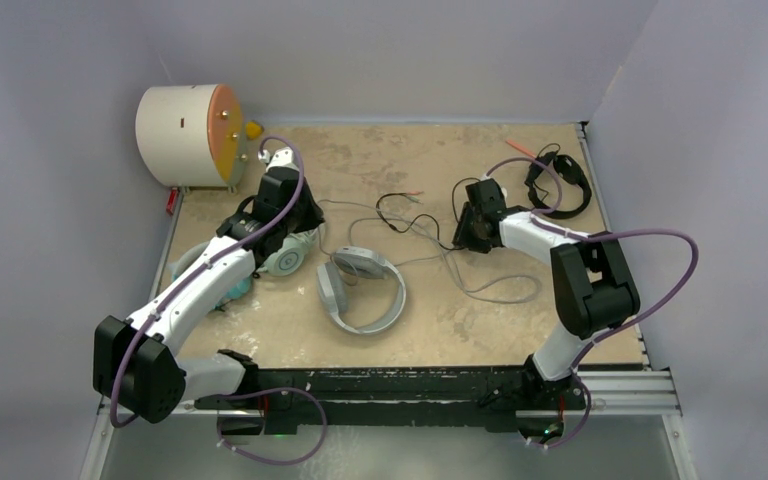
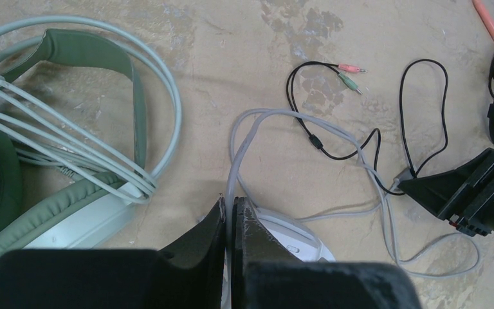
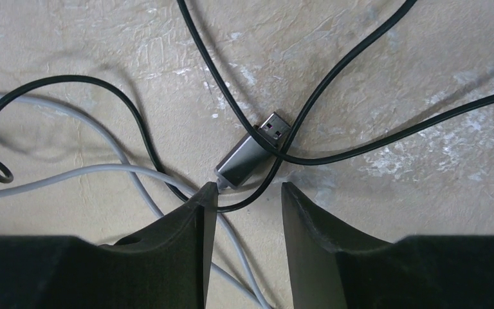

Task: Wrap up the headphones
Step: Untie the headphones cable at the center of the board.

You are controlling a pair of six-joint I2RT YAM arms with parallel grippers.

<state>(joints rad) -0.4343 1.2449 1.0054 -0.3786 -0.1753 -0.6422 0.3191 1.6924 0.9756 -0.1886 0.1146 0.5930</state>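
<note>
The white-and-grey headphones lie mid-table, also in the left wrist view. My left gripper is shut on their grey cable, just above the earcup, and shows from above. The mint-green headphones lie to its left with their cord wound round them. A teal headset is mostly hidden under my left arm. My right gripper is open, low over the cable's grey USB plug, which is crossed by the black cable. The black headset lies at the back right.
A cream drum with an orange face stands at the back left corner. An orange stick lies near the back wall. The black cable's pink and green plugs rest between the arms. Walls close in three sides.
</note>
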